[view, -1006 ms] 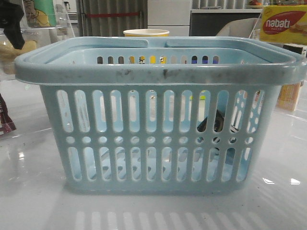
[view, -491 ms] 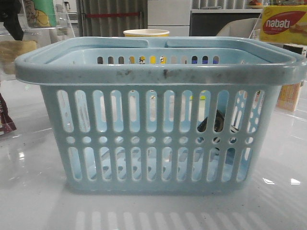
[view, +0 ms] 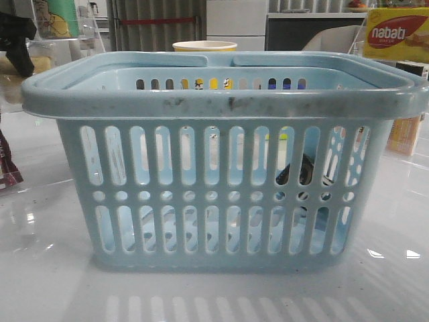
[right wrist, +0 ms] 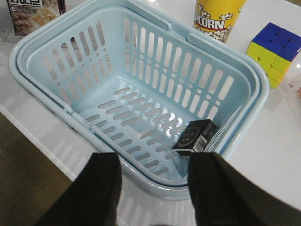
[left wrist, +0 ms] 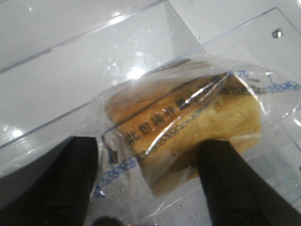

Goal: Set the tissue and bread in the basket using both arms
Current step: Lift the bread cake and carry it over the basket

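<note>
While the basket [view: 221,100] sits square on the white counter [view: 40,268], the tissue [right wrist: 194,136] already lies on its floor, tucked into one corner against the slotted wall. Right claw [right wrist: 153,188] hangs above the basket rim with its fingers spread and nothing between them. Over on the left, the left claw [left wrist: 148,183] has its two dark fingers either side of the bread [left wrist: 188,132] in its crinkly clear wrapper, not yet pinching it, well outside the basket by some clear plastic sheets. Behind the basket there's a popcorn cup [right wrist: 218,16] and a puzzle cube [right wrist: 275,49].
</note>
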### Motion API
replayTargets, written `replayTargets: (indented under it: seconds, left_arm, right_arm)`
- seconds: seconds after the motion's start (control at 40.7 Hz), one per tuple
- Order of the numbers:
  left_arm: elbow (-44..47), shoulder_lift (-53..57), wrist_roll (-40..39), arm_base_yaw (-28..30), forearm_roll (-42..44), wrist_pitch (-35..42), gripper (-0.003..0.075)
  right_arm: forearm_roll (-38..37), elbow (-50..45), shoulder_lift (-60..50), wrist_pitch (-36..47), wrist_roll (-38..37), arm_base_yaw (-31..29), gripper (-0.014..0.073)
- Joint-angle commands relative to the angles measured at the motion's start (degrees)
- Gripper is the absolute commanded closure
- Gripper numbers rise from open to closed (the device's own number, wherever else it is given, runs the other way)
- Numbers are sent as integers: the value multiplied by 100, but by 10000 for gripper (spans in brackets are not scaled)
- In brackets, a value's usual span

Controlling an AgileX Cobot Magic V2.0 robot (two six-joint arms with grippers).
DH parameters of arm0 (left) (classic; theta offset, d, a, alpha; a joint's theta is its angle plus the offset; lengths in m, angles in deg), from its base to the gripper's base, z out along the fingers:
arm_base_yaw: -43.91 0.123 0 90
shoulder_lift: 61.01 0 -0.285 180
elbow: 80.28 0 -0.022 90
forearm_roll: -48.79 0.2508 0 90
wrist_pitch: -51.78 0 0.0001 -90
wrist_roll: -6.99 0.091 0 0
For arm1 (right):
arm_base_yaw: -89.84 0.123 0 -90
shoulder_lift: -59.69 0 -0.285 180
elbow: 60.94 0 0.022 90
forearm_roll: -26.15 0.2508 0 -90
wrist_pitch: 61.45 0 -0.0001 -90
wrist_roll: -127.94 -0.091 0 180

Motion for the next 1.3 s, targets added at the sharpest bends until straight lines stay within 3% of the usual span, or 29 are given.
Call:
replayTargets:
  seconds: [0.0, 0.196, 0.393, 0.687, 0.933, 1.276]
  left_arm:
    - [-194, 395, -55, 1, -41, 264, 376]
    - [-194, 824, -55, 1, -157, 90, 526]
    - [-194, 1358, -55, -11, -366, -243, 623]
    - [-194, 2164, 219, -240, -990, -506, 627]
    - [-101, 2577, 801, -1430, -1242, -784, 627]
    - [1097, 2650, 1069, -3501, -1174, 125, 627]
  right_arm:
    - [-32, 143, -22, 367, 69, -3, 158]
    - [-32, 143, -22, 367, 69, -3, 158]
    - [-32, 143, -22, 367, 69, -3, 158]
    - [-32, 143, -22, 367, 69, -3, 158]
    - [-32, 143, -22, 367, 69, -3, 158]
    - [-32, 143, -22, 367, 69, -3, 158]
